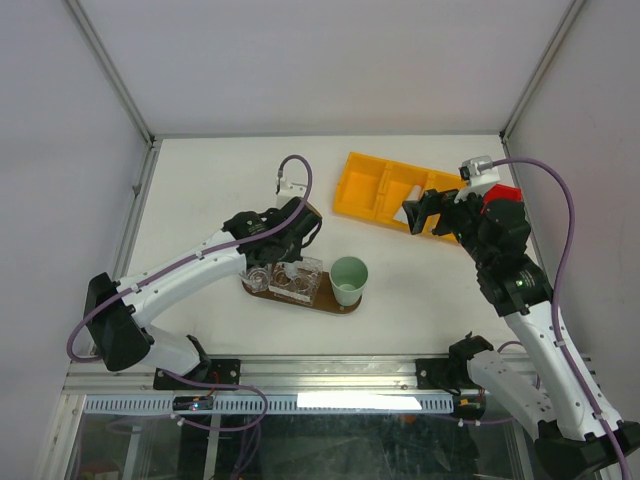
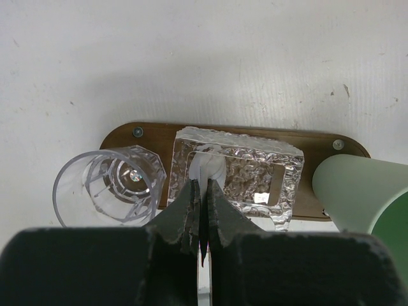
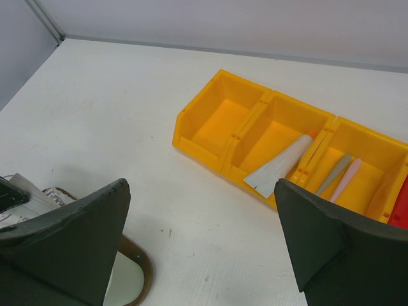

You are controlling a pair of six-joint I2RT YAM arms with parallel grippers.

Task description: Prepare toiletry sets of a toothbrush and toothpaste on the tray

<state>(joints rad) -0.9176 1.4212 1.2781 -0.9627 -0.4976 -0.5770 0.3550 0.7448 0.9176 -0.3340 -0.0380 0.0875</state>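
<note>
Lying in the yellow bin (image 3: 210, 108), two brushes (image 3: 346, 179) show only wrist-side.

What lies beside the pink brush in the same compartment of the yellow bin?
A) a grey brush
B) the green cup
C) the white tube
A: the grey brush lies beside the pink brush in one compartment of the yellow bin; the white tube is in the next one.

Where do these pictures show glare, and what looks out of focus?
Left wrist: bright glints on the clear glass and the textured clear holder. Right wrist: the right end effector looks soft, the yellow bin sharp. Top external: white glare on the front rail.
</note>
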